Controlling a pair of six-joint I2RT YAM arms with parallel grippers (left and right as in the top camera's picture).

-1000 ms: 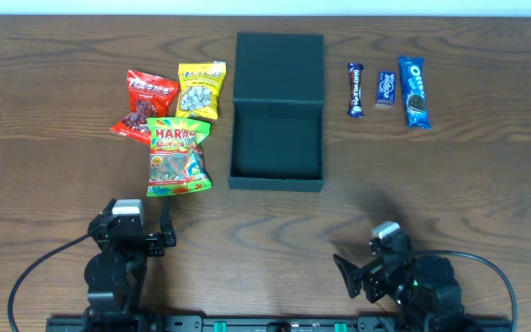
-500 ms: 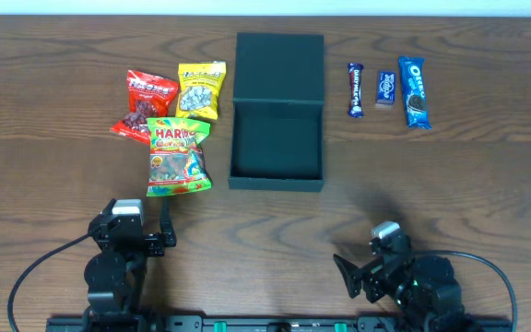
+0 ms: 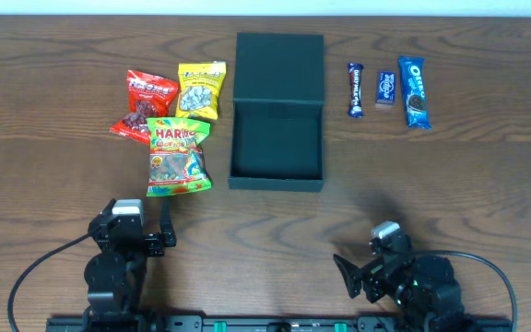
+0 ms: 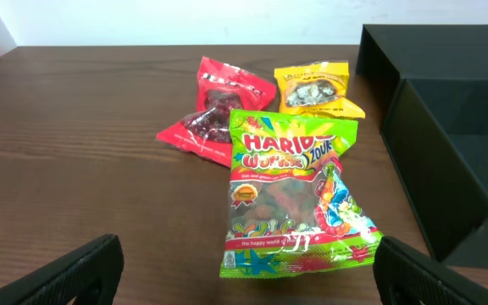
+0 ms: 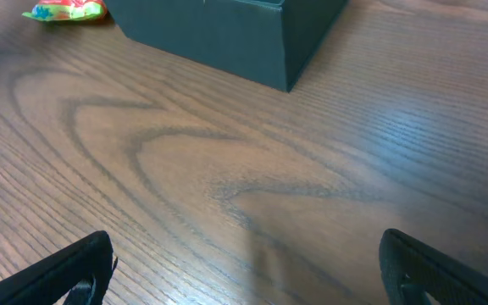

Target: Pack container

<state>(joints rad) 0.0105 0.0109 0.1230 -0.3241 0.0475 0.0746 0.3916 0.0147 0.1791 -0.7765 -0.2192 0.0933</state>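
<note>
The container sits mid-table, nearer the far edge. It is a matte, dark green-black box with square corners, and its flat hinged lid lies open on the far side. The left gripper and right gripper rest by the near edge, both released, jaws spread wide, grasping nothing.

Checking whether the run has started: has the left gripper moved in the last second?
No. The left gripper sits at the same spot below the Haribo bag, jaws open.
</note>
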